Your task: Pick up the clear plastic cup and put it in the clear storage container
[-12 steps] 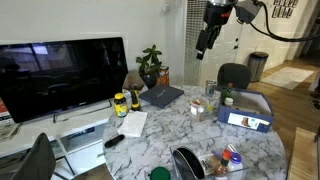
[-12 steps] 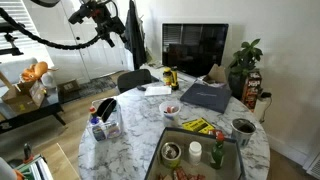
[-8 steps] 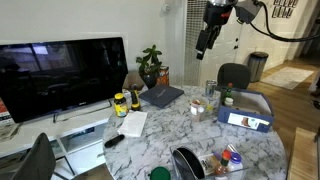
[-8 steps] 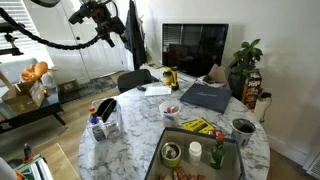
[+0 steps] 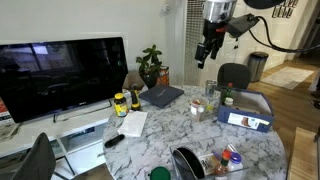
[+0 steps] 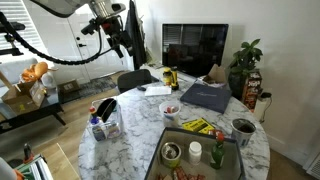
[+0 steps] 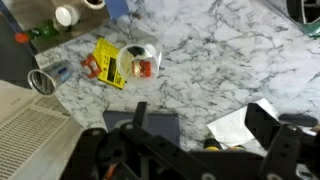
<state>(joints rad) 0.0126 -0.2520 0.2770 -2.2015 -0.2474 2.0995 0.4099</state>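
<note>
1. High at the left in an exterior view, the claw [image 6: 120, 44] has swung nearer the table [image 6: 140, 112] than a moment ago. In the wrist view its fingers are spread, released and empty. I judge the approach has barely begun.
2. Below it, the clear storage container [image 6: 110, 128], holding bottles, sits near the table's left edge.
3. The clear plastic cup [image 6: 243, 128] stands upright near the table's middle, well apart from both.
4. The table is grey-veined marble and cluttered. Behind it stand a dark television [image 6: 195, 50] and a potted plant [image 6: 245, 60].
</note>
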